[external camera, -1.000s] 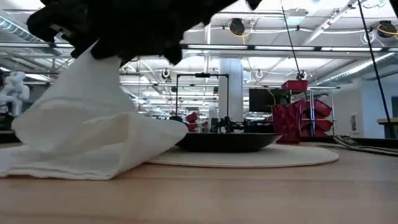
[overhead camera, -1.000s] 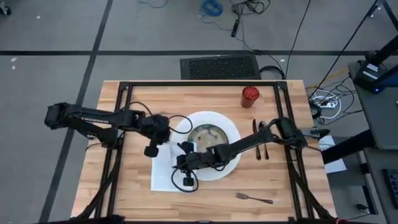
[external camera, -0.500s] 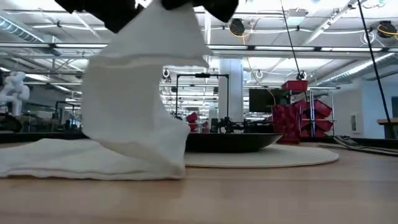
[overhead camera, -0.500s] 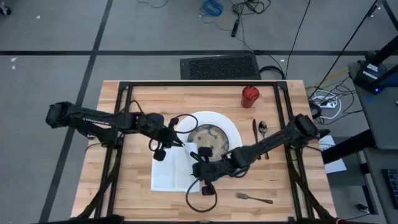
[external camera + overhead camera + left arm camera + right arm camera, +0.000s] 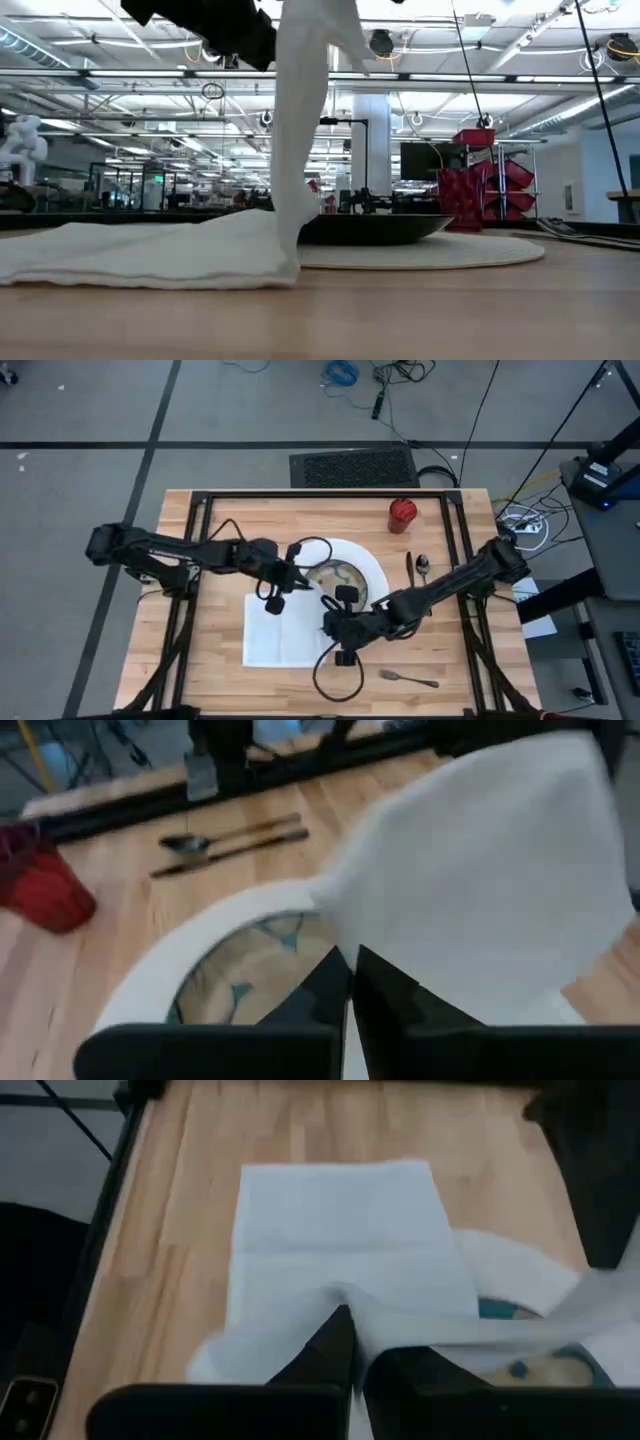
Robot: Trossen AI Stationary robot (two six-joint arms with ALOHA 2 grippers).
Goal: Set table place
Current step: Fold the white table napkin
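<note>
Napkin: the white napkin lies partly flat on the counter, to the left of the plate; one part is lifted and, in the low view, rises as a tall fold above the flat part.
Left tool: the left tool is at the left rim of the plate, its fingers pressed together on the raised napkin cloth.
Right tool: the right tool is at the near left edge of the plate, over the napkin's right border, its fingers clamped on a fold of the cloth.
Plate: the large white plate sits at the middle of the counter.
Bowl: the speckled bowl rests on the plate.
Cup: the red cup stands at the far side, well apart from the plate.
Knife and spoon: the knife and spoon lie side by side just right of the plate.
Fork: the fork lies near the front edge, right of the napkin.
</note>
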